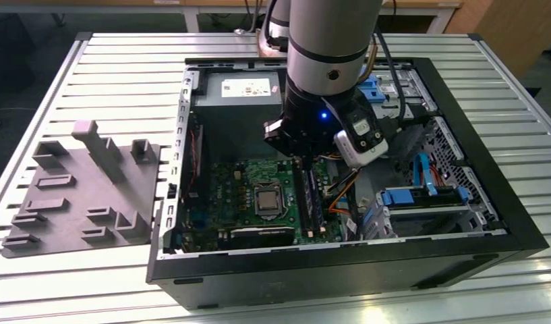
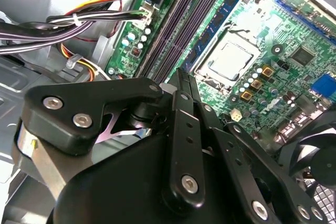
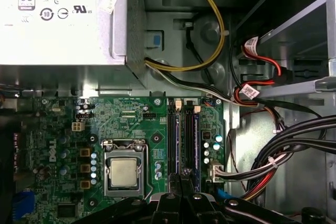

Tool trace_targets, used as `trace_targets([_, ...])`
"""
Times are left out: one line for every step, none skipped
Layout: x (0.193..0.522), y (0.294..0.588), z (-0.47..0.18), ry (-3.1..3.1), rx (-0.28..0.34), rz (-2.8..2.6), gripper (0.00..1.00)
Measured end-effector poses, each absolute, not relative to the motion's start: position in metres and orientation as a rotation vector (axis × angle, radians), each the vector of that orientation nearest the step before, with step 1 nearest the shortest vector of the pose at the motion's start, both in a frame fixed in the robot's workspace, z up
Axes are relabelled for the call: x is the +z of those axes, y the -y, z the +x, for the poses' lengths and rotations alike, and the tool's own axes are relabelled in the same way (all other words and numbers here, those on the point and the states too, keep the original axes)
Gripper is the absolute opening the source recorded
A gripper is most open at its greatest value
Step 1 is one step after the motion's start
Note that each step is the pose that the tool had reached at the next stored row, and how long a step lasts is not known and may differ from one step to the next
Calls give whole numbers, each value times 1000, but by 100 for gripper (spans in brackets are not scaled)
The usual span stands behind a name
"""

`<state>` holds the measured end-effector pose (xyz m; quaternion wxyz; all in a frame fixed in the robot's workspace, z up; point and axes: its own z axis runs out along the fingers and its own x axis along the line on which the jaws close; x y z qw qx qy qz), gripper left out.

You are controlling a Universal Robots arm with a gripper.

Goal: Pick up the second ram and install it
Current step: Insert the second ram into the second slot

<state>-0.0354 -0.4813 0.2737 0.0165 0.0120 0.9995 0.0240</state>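
the arm (image 1: 325, 47) reached down into the open case (image 1: 491, 223) that lay on the slatted table (image 1: 122, 74), with the gripper (image 1: 299, 160) low over the green motherboard (image 1: 235, 179), just above the far end of the ram slots (image 1: 309, 202). in both wrist views the black fingers (image 2: 185, 129) sat drawn close together, their tips right over the dark slots (image 3: 181, 140) beside the cpu socket (image 3: 124, 171). whether anything was pinched between the tips could not be told. a blue ram (image 2: 218, 22) stood seated in the slot nearest the socket in the second wrist view, its edge running along the socket's side; if this was the second ram could not be told. in the exterior view the silver power supply (image 1: 235, 88) sat at the far end of the case, blue drive clips (image 1: 410, 197) lay at that view's right, and a grey foam tray (image 1: 81, 196) rested on the table at that view's left, close beside the case. bundled cables (image 3: 283, 145) ran beside the board in the first wrist view.
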Motion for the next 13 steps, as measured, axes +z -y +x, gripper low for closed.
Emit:
trace_targets([273, 481, -35, -3107, 75, 37, 12])
trace_targets([273, 481, -35, -3107, 75, 37, 12])
trace_targets([272, 481, -35, -3107, 75, 37, 12])
trace_targets([272, 481, -35, -3107, 75, 37, 12])
trace_targets([272, 481, -35, -3107, 75, 37, 12])
trace_targets([271, 481, -35, -3107, 75, 37, 12])
trace_targets([271, 481, -35, -3107, 75, 37, 12])
trace_targets([270, 481, -35, -3107, 75, 37, 12])
trace_targets([270, 481, -35, -3107, 75, 37, 12])
trace_targets([270, 481, -35, -3107, 75, 37, 12])
trace_targets([269, 481, -35, -3107, 75, 37, 12])
trace_targets([269, 481, -35, -3107, 75, 37, 12])
trace_targets([268, 481, -35, -3107, 75, 37, 12])
